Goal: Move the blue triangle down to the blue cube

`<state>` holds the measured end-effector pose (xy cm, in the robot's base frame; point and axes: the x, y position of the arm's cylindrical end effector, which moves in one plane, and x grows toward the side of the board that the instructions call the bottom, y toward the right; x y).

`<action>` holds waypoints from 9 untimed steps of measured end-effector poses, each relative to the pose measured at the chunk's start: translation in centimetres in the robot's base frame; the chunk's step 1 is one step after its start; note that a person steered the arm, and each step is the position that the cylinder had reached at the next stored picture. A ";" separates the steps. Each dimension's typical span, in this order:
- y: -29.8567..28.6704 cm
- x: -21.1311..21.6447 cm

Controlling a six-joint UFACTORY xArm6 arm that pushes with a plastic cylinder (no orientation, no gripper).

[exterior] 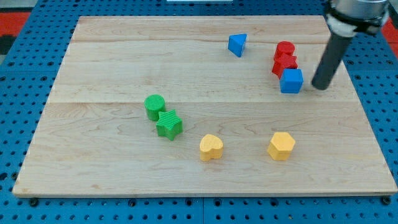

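Observation:
The blue triangle [237, 45] lies near the view's top, right of centre. The blue cube [291, 81] sits lower and to the right, touching the lower of two red blocks. My tip [320, 86] rests on the board just right of the blue cube, a small gap apart, and well to the lower right of the blue triangle.
A red cylinder [285, 50] and a red star-like block [284, 64] stack in a line above the blue cube. A green cylinder [155, 106] and green star [169, 124] sit left of centre. A yellow heart [211, 147] and yellow hexagon [281, 145] lie near the bottom.

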<state>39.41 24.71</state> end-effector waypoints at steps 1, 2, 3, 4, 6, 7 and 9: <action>4.5 -6.3; 1.7 -13.0; -6.0 -16.1; -10.8 -15.7; -16.1 -11.7; -15.9 -5.3; -17.0 -6.5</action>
<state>32.95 7.74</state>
